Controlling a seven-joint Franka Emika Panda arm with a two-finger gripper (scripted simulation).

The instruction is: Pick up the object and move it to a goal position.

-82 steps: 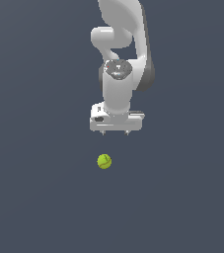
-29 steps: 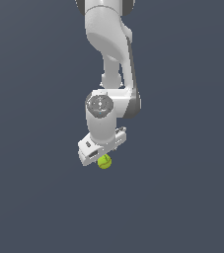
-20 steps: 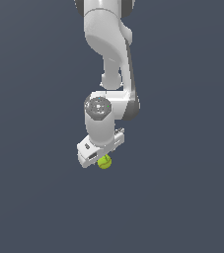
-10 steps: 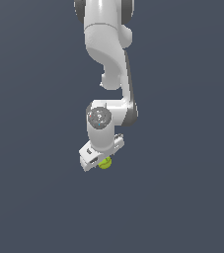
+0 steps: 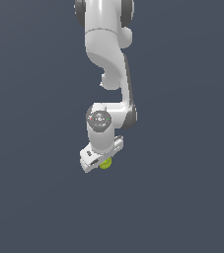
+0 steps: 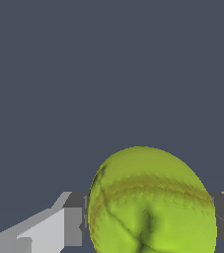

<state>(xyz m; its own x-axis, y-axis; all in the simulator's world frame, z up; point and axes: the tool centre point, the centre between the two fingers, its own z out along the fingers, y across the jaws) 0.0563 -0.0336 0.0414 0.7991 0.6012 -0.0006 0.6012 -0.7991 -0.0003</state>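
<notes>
Yellow-green ball (image 6: 150, 202) is sitting clamped between the gripper (image 5: 99, 161) fingers (image 6: 73, 226); grasping seems done, so carrying it toward the goal likely comes next.

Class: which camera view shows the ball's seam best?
The wrist view: the ball fills the frame between the fingers, its dark curved seam plain. In the exterior view only a small yellow-green sliver peeks from under the gripper; no seam is visible.

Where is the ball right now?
In the exterior view the ball sits just below centre, tucked under the gripper. The wrist view shows it between the two fingers, which flank it on either side.
</notes>
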